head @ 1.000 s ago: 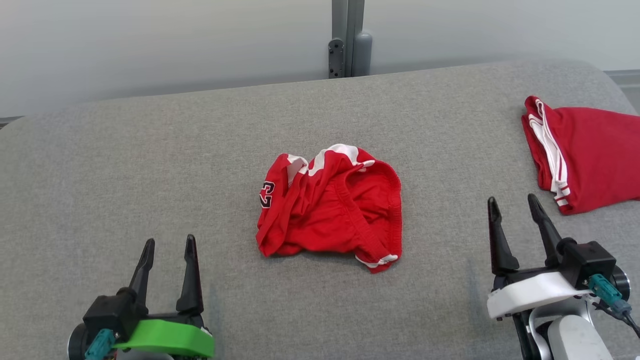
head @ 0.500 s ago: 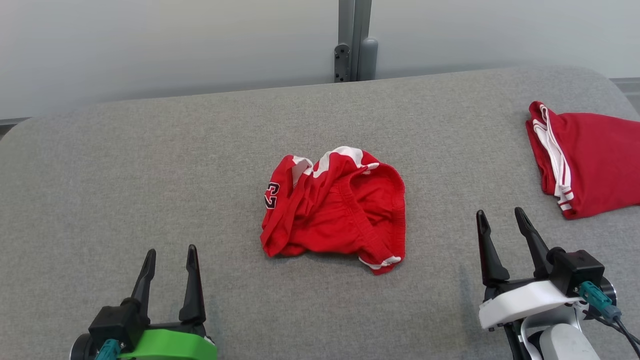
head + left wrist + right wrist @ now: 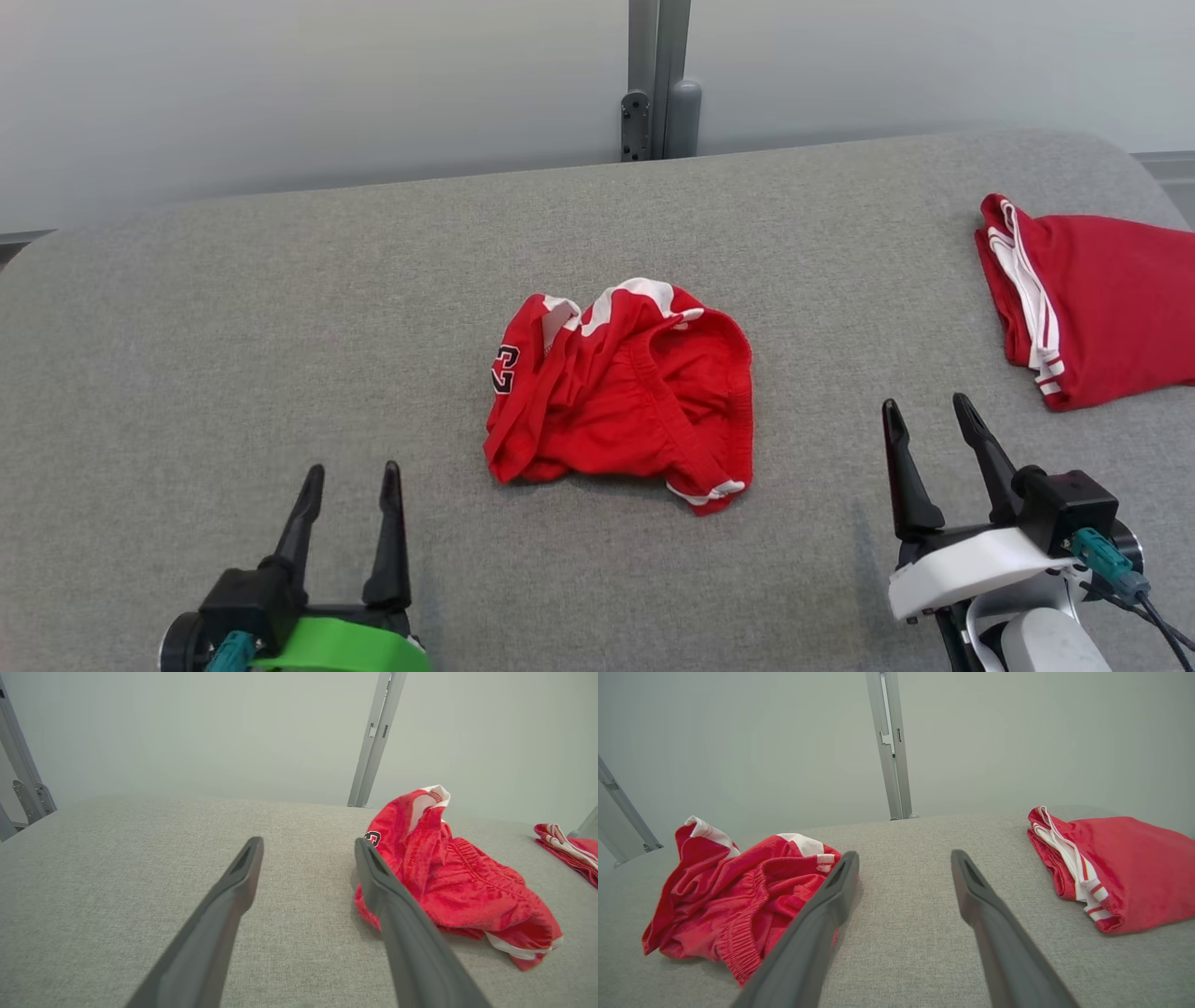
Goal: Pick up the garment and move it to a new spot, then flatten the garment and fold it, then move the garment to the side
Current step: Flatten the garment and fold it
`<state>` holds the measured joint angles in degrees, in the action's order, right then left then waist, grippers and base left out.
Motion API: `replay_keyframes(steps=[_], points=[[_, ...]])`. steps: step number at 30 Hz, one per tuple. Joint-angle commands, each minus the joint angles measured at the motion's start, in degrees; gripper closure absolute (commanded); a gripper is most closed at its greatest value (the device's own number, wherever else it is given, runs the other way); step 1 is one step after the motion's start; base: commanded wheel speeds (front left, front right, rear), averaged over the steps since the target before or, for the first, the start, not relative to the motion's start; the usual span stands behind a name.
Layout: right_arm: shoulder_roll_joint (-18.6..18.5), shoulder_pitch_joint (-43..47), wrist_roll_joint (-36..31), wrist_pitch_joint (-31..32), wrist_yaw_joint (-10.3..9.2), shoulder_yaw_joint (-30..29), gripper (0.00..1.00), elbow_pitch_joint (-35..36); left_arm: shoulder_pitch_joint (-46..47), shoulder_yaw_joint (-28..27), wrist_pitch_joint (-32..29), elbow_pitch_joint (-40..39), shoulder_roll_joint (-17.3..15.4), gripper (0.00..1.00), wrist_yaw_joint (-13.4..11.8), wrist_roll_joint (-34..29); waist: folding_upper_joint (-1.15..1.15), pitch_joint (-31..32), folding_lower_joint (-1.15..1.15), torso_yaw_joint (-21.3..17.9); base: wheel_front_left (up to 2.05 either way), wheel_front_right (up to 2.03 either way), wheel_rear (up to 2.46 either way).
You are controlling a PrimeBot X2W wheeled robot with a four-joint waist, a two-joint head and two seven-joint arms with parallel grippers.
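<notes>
Red and rumpled at the middle of the grey fabric surface: the garment, white-trimmed, a black number on its left-hand fold, elastic waistband gaping upward. Low at the near left, well apart from the heap: the left gripper, green-collared, fingers spread and empty, above bare cloth. At the near right, likewise spread wide and gripping nothing: the right gripper, white-collared, in front of the gap between the heap and a second red garment, folded flat, white-striped, at the far right edge. Behind the surface, against a pale wall: a grey metal post.
</notes>
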<state>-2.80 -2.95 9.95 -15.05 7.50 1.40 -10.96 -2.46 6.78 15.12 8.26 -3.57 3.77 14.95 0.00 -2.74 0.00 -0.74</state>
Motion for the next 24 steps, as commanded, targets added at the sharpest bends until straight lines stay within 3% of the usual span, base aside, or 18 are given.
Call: replay_keyframes(steps=[1,12,24], points=[[-0.19,0.35,-0.29,-0.17,-0.02,0.22,0.00,-0.24,1.21,1.11,0.01,0.02,0.18,0.00,0.65,-0.50,0.00,-0.12,0.00,-0.28,0.00,0.00,0.00],[-0.18,-1.30,-0.50,-0.17,-0.01,1.45,0.00,-0.97,13.31,15.42,-4.93,4.05,0.46,0.00,3.16,-1.21,0.00,-1.69,0.00,-4.70,0.00,0.00,0.00],[-0.17,-3.28,0.35,-0.17,-0.01,1.28,0.00,-0.82,24.75,13.64,-6.42,17.96,-0.76,0.00,1.22,-0.11,0.00,-5.62,0.00,-10.02,0.00,0.00,0.00]])
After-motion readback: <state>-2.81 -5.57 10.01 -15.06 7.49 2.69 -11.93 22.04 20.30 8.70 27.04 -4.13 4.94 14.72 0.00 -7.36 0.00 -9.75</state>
